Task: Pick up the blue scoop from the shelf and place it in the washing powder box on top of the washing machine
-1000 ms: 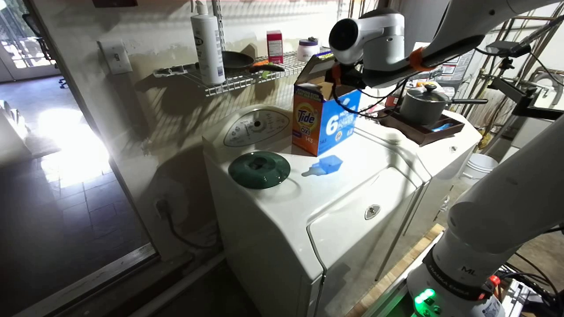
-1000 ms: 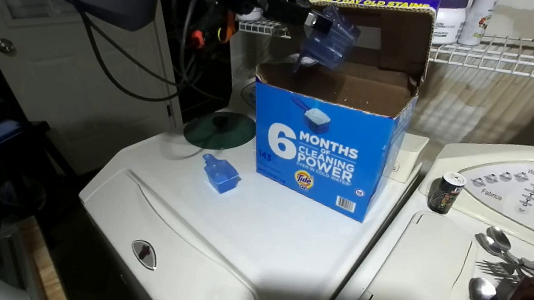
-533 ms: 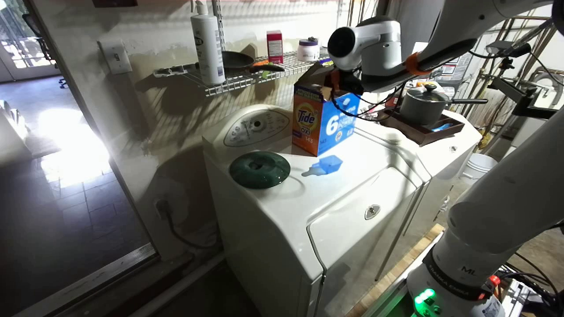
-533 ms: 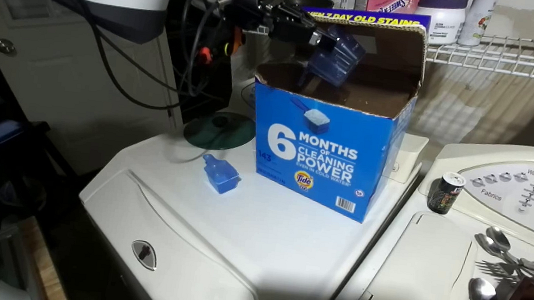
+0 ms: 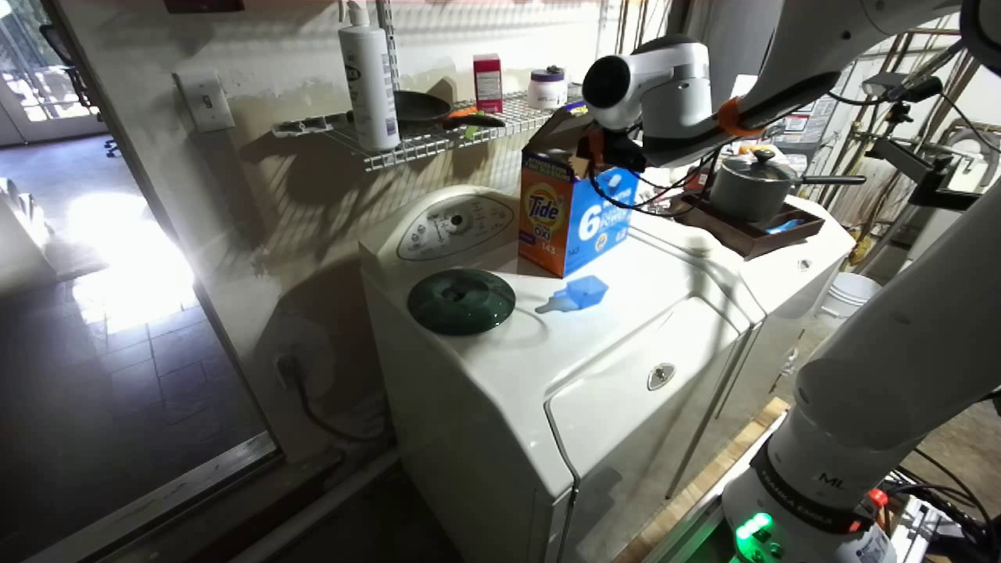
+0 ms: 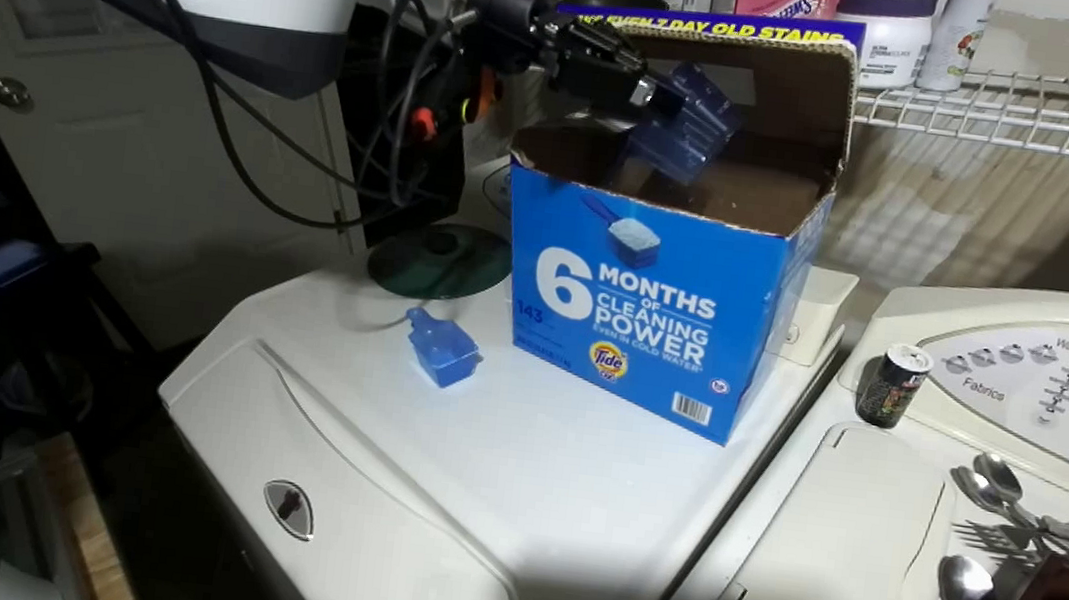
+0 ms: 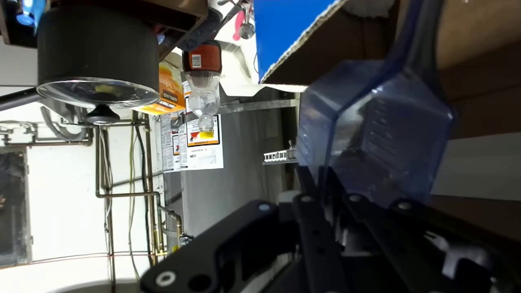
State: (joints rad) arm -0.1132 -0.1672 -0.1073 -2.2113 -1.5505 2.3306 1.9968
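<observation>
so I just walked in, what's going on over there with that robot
A robot arm has a scoop in its fingers, at the open top of the box on the machine. It hasn't been let go yet, but dropping it in is probably next. A second scoop lies on the machine, near the box and a green lid.

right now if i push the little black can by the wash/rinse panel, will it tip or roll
The black can may well tip, since it stands upright and is taller than wide. Once over, it would likely roll on its round sides. It looks fairly stiff, its walls straight; its weight I can't judge.
</observation>
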